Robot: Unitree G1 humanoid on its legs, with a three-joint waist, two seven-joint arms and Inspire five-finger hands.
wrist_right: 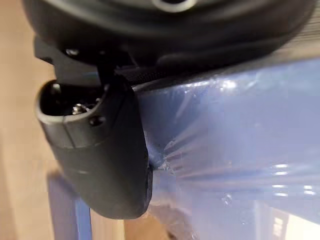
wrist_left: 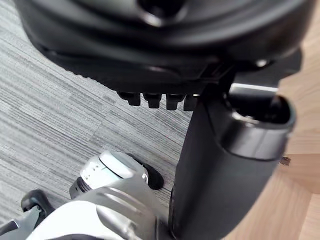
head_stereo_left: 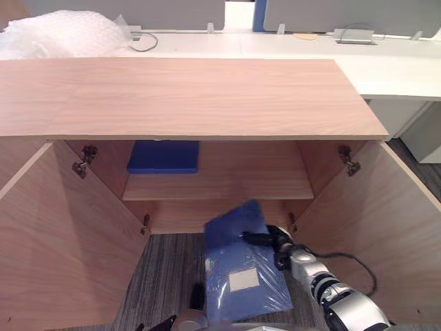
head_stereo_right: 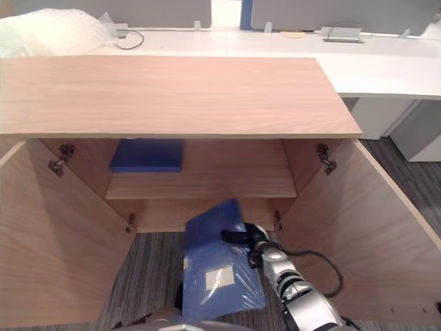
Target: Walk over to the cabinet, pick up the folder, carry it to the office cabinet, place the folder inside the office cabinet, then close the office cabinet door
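Observation:
My right hand [head_stereo_left: 270,241] is shut on a blue folder [head_stereo_left: 241,276] wrapped in clear plastic, holding its right edge. The thumb [wrist_right: 100,150] presses into the crinkled wrap of the folder [wrist_right: 240,150]. The folder hangs tilted over the carpet, its far corner at the mouth of the cabinet's lower compartment. The wooden office cabinet [head_stereo_left: 186,96] stands straight ahead with both doors swung wide. A second blue folder [head_stereo_left: 163,156] lies flat at the left of the inner shelf [head_stereo_left: 241,181]. My left hand [wrist_left: 165,45] hangs low over the carpet, relaxed and holding nothing.
The left door [head_stereo_left: 62,241] and right door [head_stereo_left: 386,227] flank the opening. Grey carpet [head_stereo_left: 165,269] runs under the cabinet front. Behind the cabinet stretches a white desk [head_stereo_left: 386,69], with bubble wrap [head_stereo_left: 62,34] at its far left.

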